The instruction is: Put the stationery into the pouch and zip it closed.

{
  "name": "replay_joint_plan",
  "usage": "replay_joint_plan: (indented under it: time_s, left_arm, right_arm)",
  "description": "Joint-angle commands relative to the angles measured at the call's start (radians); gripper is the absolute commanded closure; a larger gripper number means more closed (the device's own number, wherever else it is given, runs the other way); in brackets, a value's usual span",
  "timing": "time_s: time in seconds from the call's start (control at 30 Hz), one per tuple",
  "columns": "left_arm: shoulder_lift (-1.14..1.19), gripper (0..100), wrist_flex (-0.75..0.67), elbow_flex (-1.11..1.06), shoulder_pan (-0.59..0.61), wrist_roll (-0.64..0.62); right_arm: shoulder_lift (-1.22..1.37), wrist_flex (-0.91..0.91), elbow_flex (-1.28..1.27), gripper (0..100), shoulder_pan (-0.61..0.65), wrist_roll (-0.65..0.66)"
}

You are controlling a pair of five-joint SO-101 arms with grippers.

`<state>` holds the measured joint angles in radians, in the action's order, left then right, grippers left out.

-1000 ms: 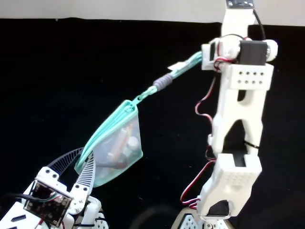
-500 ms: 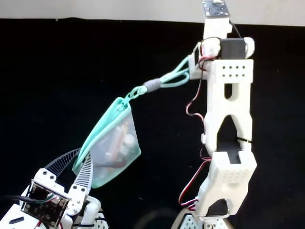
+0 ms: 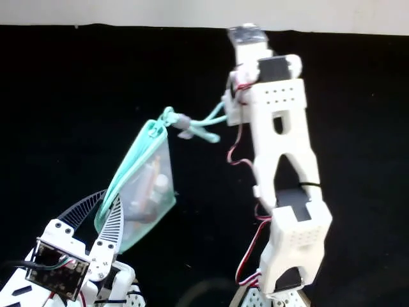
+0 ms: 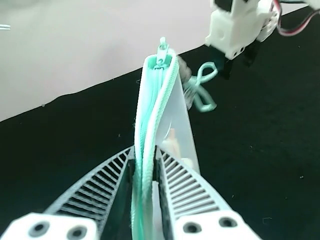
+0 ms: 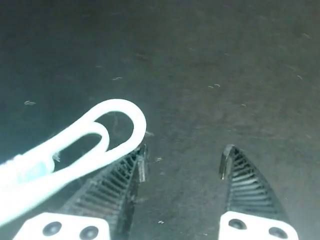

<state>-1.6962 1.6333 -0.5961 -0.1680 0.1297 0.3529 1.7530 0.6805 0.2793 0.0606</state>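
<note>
Pinched between the left fingers: near end of the pouch, held tilted above the counter. Stationery is seen inside through the clear wall. The zip slider is at the far, upper end. The right fingers are spread, with the pull cord loop lying against one. Versus 1 s back: right arm has been shifted toward the pouch, cord gone slack, pouch stood steeper.

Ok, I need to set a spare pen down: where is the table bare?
In the high view, bare black table lies left of the pouch and right of the right arm. Mostly bare between them too, except where the strap hangs.
</note>
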Motion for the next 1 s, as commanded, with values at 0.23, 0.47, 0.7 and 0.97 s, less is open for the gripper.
replay_joint_plan:
  time_s: [0.23,0.47,0.7,0.97]
  left_arm:
    - [0.015,99,-0.143,-0.005,0.013,0.006]
    - [0.015,99,-0.391,-0.239,0.312,0.201]
    - [0.015,99,-0.594,-0.343,0.476,0.232]
    - [0.015,99,-0.643,-0.283,0.475,0.232]
  right_arm:
    - [-0.119,0.013,0.002,76.7,0.074,0.002]
    - [-0.295,0.013,-0.053,76.7,0.061,0.003]
    - [-0.417,0.010,-0.260,76.7,0.051,0.003]
    - [-0.550,-0.008,-0.450,76.7,0.051,0.009]
